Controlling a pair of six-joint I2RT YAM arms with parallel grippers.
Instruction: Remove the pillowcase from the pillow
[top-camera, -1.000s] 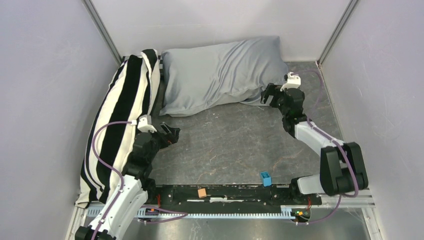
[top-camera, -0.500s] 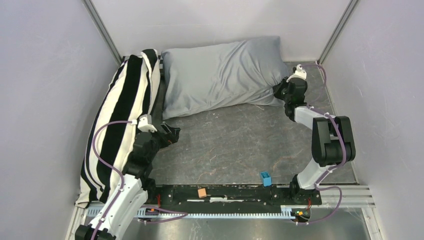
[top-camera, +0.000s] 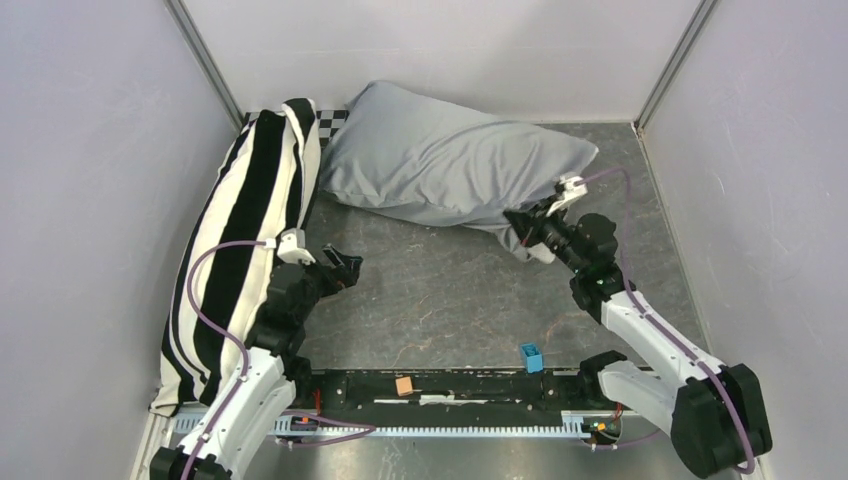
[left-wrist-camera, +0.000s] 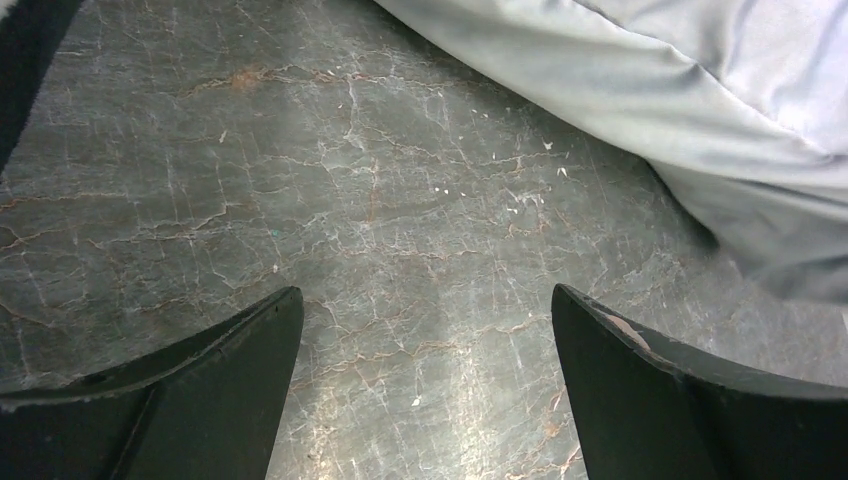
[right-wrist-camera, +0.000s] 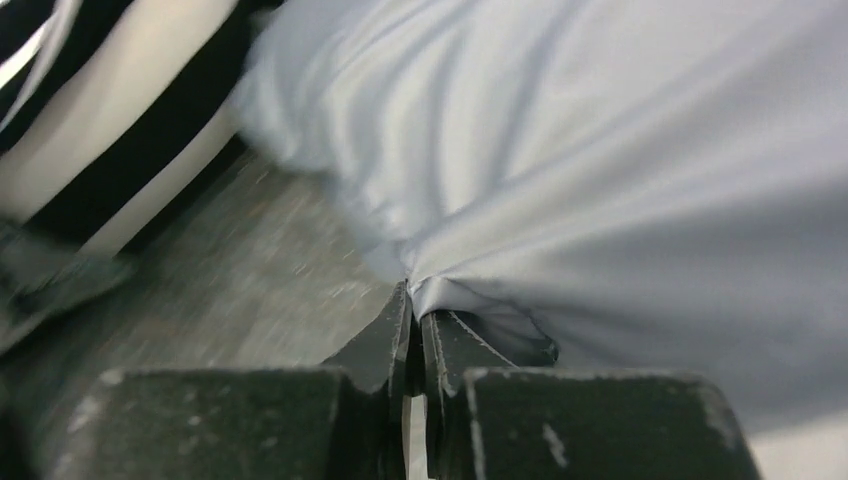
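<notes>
The light blue-grey pillowcase (top-camera: 450, 160) lies stuffed and slanted across the back of the floor, its near right corner drawn to a point. My right gripper (top-camera: 522, 232) is shut on that corner; in the right wrist view the pillowcase (right-wrist-camera: 600, 160) fabric bunches into the closed jaws of the right gripper (right-wrist-camera: 414, 292). The white pillow itself is mostly hidden inside the cover, with a bit showing by the right gripper. My left gripper (top-camera: 348, 268) hovers open over bare floor near the striped pillow; in the left wrist view the left gripper (left-wrist-camera: 428, 305) holds nothing, and the pillowcase (left-wrist-camera: 700, 90) fills the upper right.
A long black-and-white striped pillow (top-camera: 245, 230) lies along the left wall. Grey walls enclose the marbled floor (top-camera: 450, 290) on three sides. A small blue block (top-camera: 531, 356) and an orange block (top-camera: 404, 385) sit on the black rail at the near edge.
The right gripper has shut on the pillowcase's right corner and pulled it toward the near side; the pillow has swung and tilted away from the back wall. The left arm has stayed put.
</notes>
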